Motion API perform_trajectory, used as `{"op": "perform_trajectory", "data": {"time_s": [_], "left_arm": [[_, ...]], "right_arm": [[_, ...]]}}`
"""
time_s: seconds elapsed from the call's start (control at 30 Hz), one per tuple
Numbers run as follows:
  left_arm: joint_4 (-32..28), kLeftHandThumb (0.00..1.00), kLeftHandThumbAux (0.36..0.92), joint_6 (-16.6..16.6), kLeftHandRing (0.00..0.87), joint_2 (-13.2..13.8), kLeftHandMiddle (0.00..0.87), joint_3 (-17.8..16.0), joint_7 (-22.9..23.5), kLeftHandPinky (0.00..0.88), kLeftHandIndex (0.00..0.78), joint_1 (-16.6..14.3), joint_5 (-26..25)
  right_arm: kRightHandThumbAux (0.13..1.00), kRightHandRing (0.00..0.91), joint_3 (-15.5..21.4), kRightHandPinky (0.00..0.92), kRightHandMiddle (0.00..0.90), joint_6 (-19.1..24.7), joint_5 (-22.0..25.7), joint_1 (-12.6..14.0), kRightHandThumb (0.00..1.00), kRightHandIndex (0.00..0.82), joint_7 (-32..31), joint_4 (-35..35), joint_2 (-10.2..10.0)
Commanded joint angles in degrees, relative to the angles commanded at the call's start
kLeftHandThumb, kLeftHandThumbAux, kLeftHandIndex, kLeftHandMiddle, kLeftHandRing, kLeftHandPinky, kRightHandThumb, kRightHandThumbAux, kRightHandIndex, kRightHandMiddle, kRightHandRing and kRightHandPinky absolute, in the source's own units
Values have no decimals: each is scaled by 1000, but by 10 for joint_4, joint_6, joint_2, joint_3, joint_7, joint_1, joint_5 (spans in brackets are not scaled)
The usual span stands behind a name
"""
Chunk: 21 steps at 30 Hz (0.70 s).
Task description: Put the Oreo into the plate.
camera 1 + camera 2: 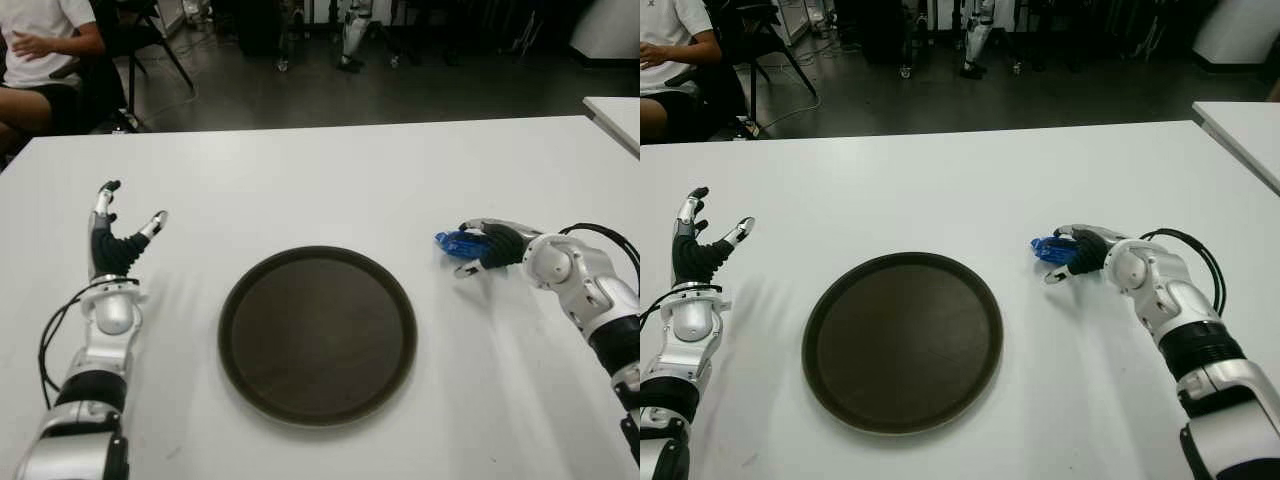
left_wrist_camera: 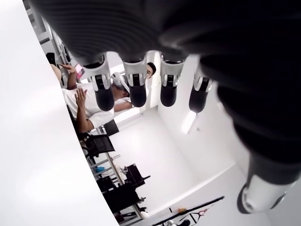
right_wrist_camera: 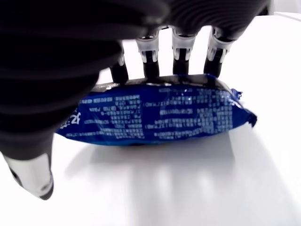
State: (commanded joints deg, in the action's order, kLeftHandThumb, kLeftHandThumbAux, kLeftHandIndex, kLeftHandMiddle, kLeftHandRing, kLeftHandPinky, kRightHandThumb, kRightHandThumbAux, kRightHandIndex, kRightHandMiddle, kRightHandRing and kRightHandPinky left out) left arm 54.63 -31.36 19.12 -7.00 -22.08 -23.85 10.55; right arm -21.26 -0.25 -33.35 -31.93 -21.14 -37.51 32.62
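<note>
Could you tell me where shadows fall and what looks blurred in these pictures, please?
Right wrist view: the blue Oreo pack casts a soft shadow on the white table toward the camera, and the right hand looms dark and blurred. Left wrist view: the open left hand is close and soft-edged. Left eye view: the brown plate shows no glare.

The blue Oreo packet (image 3: 160,115) lies flat on the white table (image 1: 330,180), right of the round dark plate (image 1: 317,335), which holds nothing.

Blue Oreo packet (image 3: 155,115) under the right hand (image 3: 141,52), rows of small white print, none of it legible
</note>
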Motion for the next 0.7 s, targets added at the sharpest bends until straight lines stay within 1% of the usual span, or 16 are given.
{"op": "perform_trajectory", "data": {"time_s": [0.2, 0.43, 0.7], "left_arm": [[18, 0, 643, 2, 0, 1, 12, -4, 6, 0, 16, -11, -6], [26, 0, 646, -2, 0, 1, 5, -7, 18, 0, 18, -14, -16], [22, 0, 647, -6, 0, 4, 6, -2, 12, 0, 20, -8, -7]], "right_arm": [[583, 33, -1, 71, 17, -12, 0, -1, 9, 0, 11, -9, -2], [596, 34, -3, 64, 18, -12, 1, -3, 20, 0, 8, -10, -4], [605, 34, -4, 51, 24, -3, 0, -3, 29, 0, 9, -10, -7]]}}
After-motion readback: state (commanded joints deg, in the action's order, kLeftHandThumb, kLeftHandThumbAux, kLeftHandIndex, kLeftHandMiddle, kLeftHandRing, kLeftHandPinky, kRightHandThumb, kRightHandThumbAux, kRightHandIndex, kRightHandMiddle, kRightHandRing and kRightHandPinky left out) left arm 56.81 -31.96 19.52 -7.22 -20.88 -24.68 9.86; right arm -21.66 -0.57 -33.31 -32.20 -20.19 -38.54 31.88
